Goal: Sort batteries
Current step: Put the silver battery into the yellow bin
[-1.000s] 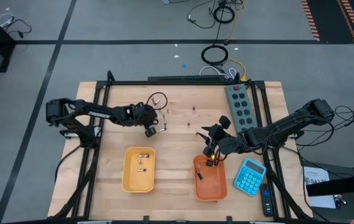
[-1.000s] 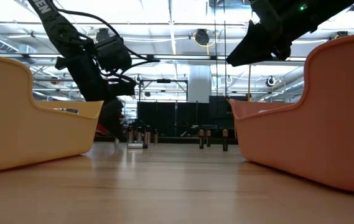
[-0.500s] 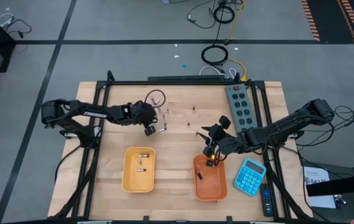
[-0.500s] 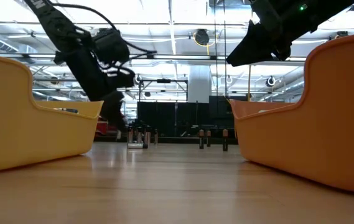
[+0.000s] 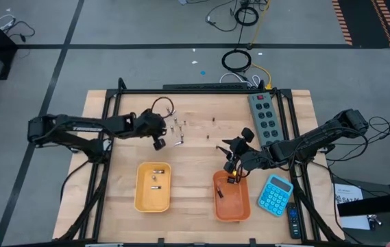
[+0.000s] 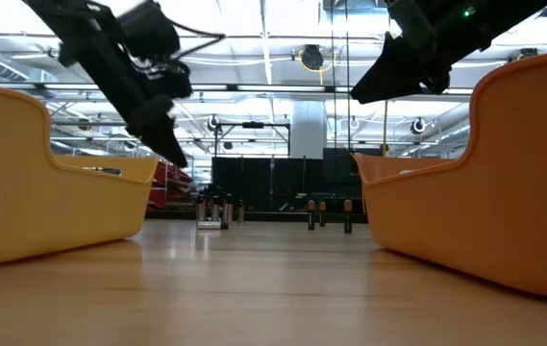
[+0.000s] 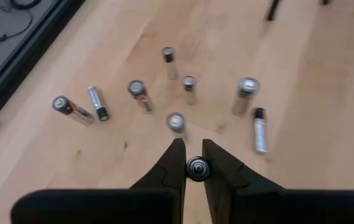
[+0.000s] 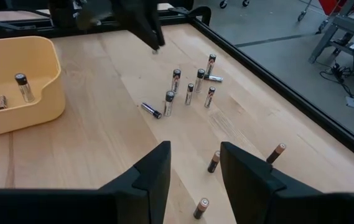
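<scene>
While the batteries [image 5: 178, 127] are lying and standing in a loose cluster at the far middle of the table [image 5: 201, 158], the high view is showing the left gripper [image 5: 157, 142] hovering just near-left of that cluster, between it and the yellow tray [image 5: 153, 186], which is already holding a few cells. The right gripper [image 5: 232, 169] is waiting over the far edge of the orange tray [image 5: 232, 199], probably so a drop lands inside.

In the low view, the left arm is hanging above the yellow tray's rim, and the cluster is standing well beyond both trays.

In the left wrist view, the left gripper's fingers are pinching a single battery [image 7: 196, 168] end-on, upright between the tips, likely for carrying to a tray.

In the right wrist view, the right gripper's fingers [image 8: 155, 171] are standing parted with nothing between them, and a few darker cells are standing apart from the main cluster
</scene>
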Robot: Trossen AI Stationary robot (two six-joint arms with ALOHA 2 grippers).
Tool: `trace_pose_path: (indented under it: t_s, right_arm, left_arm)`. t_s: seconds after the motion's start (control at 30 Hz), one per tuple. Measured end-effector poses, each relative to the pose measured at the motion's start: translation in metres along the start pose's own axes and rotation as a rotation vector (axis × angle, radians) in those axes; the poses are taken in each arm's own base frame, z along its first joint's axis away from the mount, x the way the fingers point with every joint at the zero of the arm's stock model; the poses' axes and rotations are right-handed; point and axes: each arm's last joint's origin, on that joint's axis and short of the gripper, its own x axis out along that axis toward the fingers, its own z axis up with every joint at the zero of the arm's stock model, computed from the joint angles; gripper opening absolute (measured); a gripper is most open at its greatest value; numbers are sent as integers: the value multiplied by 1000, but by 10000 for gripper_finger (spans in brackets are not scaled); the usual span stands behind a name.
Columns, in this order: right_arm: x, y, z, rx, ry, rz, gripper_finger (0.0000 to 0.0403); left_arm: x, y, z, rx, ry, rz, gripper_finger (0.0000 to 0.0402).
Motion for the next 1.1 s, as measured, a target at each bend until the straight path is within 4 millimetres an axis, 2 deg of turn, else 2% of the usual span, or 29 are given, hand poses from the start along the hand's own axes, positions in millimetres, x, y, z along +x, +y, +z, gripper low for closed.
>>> trace_pose_path:
  t_s: [0.43,0.83,1.1]
  right_arm:
    - [0,0,0,11,9,19,130]
    - [0,1,0,16,9,25,130]
    - [0,1,0,22,11,24,130]
  left_arm:
    - [-64,-36,-6,39,-144,-118,36]
    - [-91,-77,-20,17,-188,-253,36]
    - [-115,-98,-19,45,-209,-366,36]
